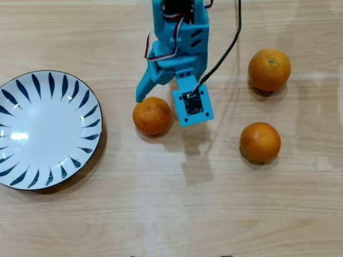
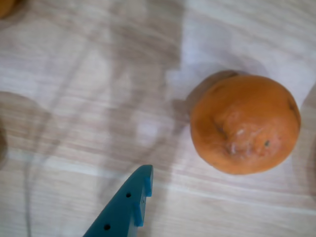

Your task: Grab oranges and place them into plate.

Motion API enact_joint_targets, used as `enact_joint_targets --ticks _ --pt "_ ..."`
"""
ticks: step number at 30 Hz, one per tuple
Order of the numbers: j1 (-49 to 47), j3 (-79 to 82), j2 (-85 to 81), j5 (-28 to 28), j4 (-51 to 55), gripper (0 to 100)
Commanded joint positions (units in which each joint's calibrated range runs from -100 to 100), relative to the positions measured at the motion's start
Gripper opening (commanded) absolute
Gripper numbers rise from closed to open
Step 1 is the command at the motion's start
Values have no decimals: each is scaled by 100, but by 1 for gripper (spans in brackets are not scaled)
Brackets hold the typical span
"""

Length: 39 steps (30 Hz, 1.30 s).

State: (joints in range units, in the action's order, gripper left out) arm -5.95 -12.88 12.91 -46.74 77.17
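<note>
A pale wood-grain table [image 1: 171, 214], smooth and faintly glossy, is carrying everything here. In the overhead view a round white ceramic plate [image 1: 16, 91] is sitting at the left edge, its glazed face catching a small glare, dark blue petal-shaped strokes radiating around the rim inside a dark edge; nothing is lying on it.

Three oranges with dimpled skin are resting on the bare wood. The nearest orange [image 1: 153, 115] is lying near the plate's right side, apart from it — the blue plastic gripper [image 1: 156, 101] is hanging over it, one pointed finger [image 1: 144, 91] reaching down at its upper left and the arm's body with a small square circuit board [image 1: 192, 104] standing just to its right. The second orange [image 1: 269, 69] is sitting at upper right with its stem dimple facing up, and the third orange [image 1: 260, 142] is lying below it, well apart from the arm.

In the wrist view the nearest orange [image 2: 245, 123] is filling the right half, nearly spherical with no clear long axis, its puckered navel end turned toward the camera. A blue finger [image 2: 128, 205] with small screw holes is poking in from the bottom edge, well clear of the fruit. The jaws are standing spread, gripping nothing. A black cable [image 1: 228, 51] is trailing from the arm.
</note>
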Motion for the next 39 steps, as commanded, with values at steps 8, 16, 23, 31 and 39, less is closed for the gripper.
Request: enact_joint_targets --ticks 8,16,23,31,39 --pt "281 -265 806 32 -459 39" --pt "281 -328 983 32 -554 44" --pt "297 -265 1017 22 -726 44" --pt "305 -328 1423 22 -1173 44" --pt "305 -292 1507 22 -1181 40"
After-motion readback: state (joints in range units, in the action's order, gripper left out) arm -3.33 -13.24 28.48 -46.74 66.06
